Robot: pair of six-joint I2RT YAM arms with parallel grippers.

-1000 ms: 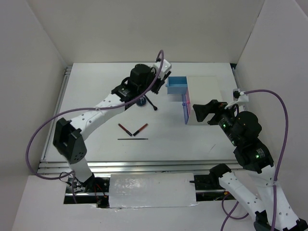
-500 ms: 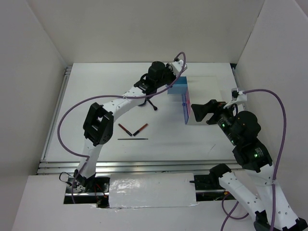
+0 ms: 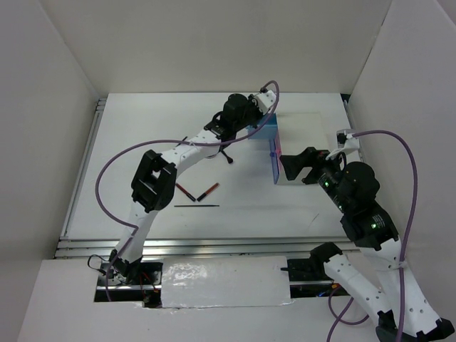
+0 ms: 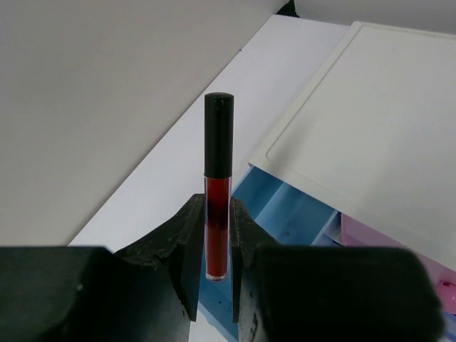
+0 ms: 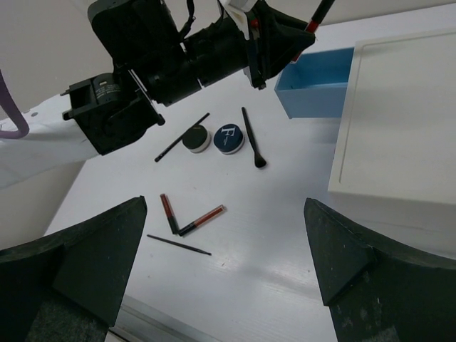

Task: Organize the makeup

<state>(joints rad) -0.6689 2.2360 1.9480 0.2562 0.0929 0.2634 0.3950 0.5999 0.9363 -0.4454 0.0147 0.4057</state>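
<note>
My left gripper point(image 4: 217, 242) is shut on a red-and-black stick point(image 4: 218, 178), held upright over the open blue drawer point(image 4: 285, 214). From above, that left gripper point(image 3: 260, 114) hangs at the drawer point(image 3: 265, 130). Two more red-and-black sticks point(image 5: 168, 212) point(image 5: 203, 219) lie in a V on the table, with a thin black pencil point(image 5: 178, 244) just below them. A black compact point(image 5: 196, 138), a blue-topped compact point(image 5: 229, 138), a brush point(image 5: 252, 137) and another pencil point(image 5: 182, 137) lie near the drawer. My right gripper point(image 5: 224, 235) is open and empty above the table.
The white box point(image 3: 303, 142) stands at the back right, its pink drawer point(image 3: 276, 162) flush with its left side. White walls close in the table on three sides. My right gripper point(image 3: 303, 165) hovers beside the box's front.
The left arm has reached further right and back, carrying the stick from above the compacts to over the blue drawer. The right arm has barely shifted.
</note>
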